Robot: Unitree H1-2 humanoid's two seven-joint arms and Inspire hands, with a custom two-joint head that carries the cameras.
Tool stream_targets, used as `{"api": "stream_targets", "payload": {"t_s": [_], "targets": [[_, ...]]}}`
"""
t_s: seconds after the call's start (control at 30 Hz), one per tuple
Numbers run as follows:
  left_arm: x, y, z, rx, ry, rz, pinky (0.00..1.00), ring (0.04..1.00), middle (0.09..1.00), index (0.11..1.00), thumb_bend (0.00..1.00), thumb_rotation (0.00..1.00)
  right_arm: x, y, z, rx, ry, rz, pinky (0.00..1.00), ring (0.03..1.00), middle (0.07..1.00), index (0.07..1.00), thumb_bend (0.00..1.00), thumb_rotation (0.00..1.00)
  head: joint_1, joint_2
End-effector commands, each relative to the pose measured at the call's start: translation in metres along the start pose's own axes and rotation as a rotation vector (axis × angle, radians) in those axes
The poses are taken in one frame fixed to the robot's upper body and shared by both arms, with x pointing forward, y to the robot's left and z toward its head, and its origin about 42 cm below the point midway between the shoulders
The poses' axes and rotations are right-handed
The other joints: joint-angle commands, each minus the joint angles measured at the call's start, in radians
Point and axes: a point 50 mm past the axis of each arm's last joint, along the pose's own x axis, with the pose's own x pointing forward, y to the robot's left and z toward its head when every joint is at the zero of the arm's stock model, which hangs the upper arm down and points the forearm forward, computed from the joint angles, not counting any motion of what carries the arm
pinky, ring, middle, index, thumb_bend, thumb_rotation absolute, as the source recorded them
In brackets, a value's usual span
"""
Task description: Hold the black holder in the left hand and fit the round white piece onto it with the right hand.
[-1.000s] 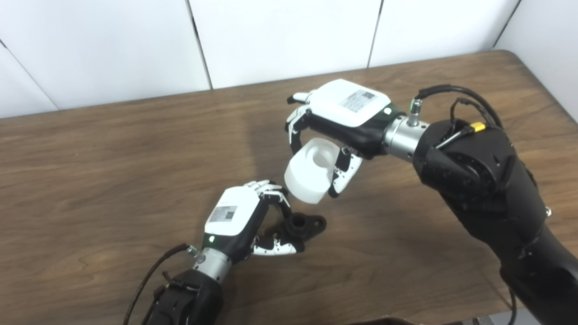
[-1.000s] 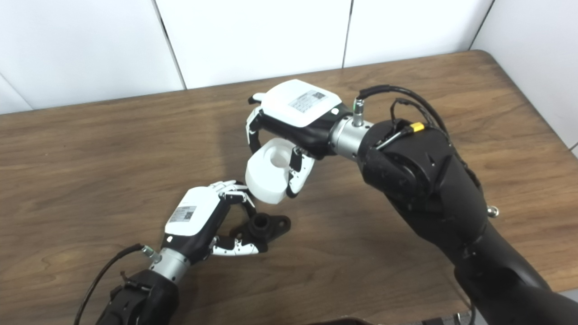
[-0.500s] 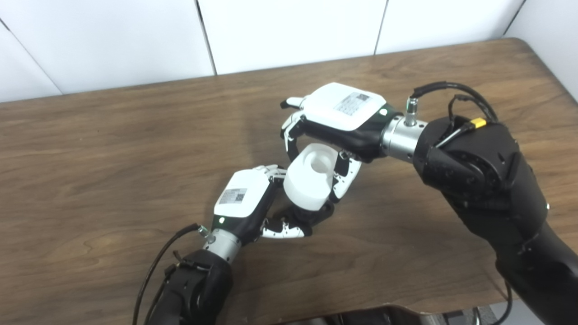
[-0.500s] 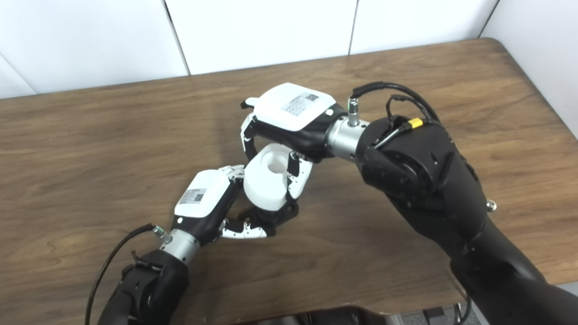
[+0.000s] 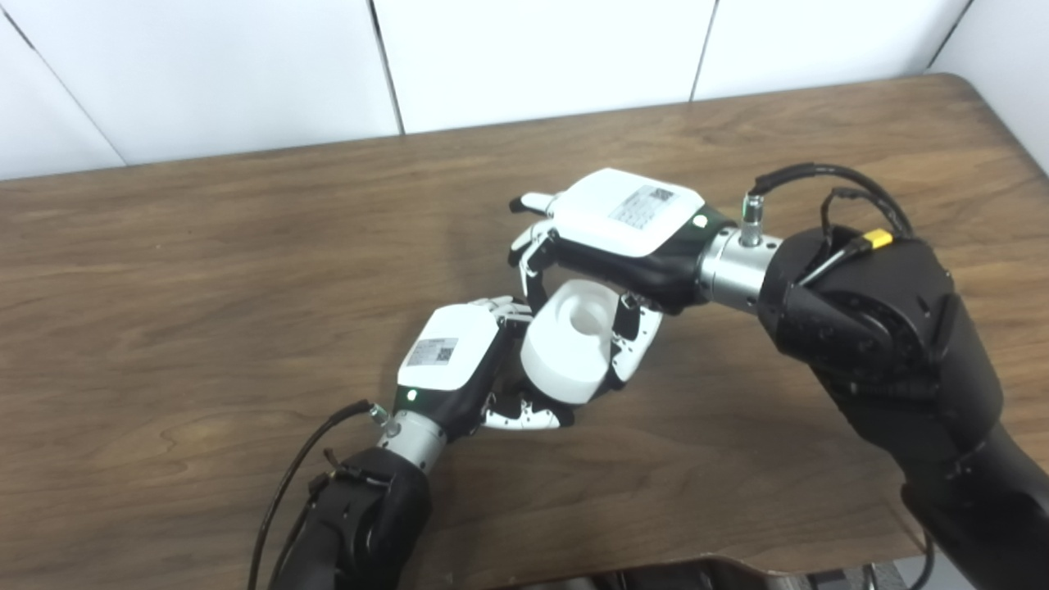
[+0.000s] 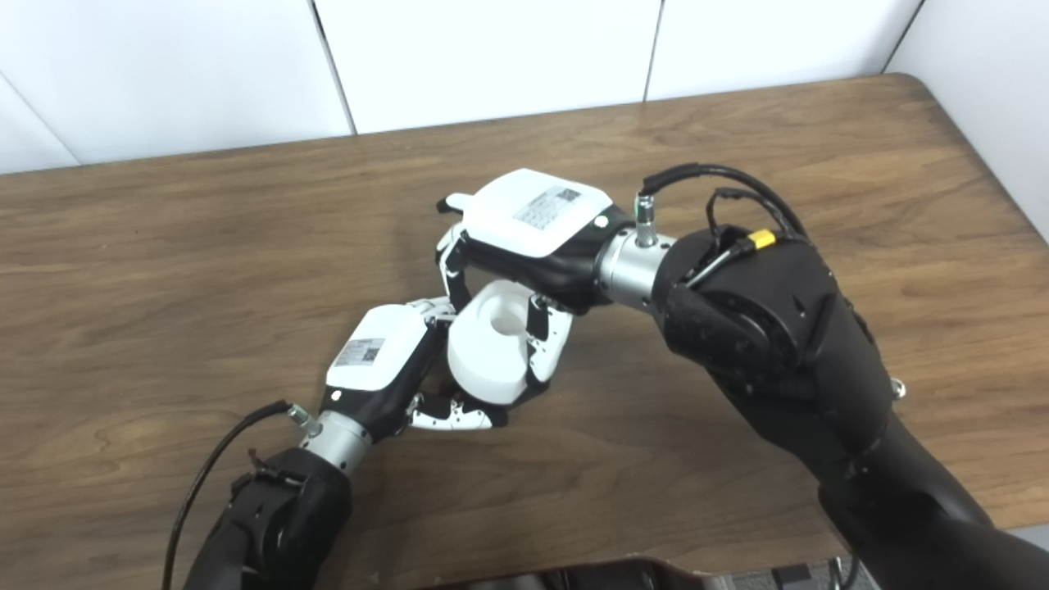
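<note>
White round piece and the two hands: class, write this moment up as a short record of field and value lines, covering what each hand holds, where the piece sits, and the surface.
left hand: shut on the black holder, which is almost wholly hidden under the piece
right hand: shut on the round white piece
piece position: directly over the holder, against the left hand's fingers
piece top: round recess facing up
seating: cannot tell if fully seated
surface: brown wooden table
</note>
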Motion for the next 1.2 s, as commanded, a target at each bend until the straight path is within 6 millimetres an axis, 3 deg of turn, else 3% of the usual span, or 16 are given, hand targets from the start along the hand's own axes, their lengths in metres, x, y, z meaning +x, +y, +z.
{"api": "stream_targets", "payload": {"t_s": [0.0, 0.43, 1.17], "targets": [[-0.001, -0.008, -0.002, -0.004, 0.031, -0.072, 0.85, 0.866, 0.781, 0.487, 0.52, 0.05, -0.001, -0.009, 0.003, -0.054, -0.024, -0.047, 0.90, 0.967, 0.817, 0.485, 0.52, 0.13, -0.001, 0.001], [-0.001, -0.006, -0.001, -0.012, 0.032, -0.067, 0.83, 0.859, 0.777, 0.487, 0.52, 0.05, 0.004, 0.010, -0.001, -0.018, -0.029, -0.025, 0.90, 0.968, 0.824, 0.485, 0.52, 0.13, -0.006, 0.007], [0.000, -0.006, 0.004, -0.014, 0.027, -0.066, 0.83, 0.861, 0.778, 0.486, 0.52, 0.05, 0.014, 0.022, -0.006, 0.002, -0.027, -0.037, 0.91, 0.966, 0.818, 0.484, 0.52, 0.13, 0.005, 0.010]]}}
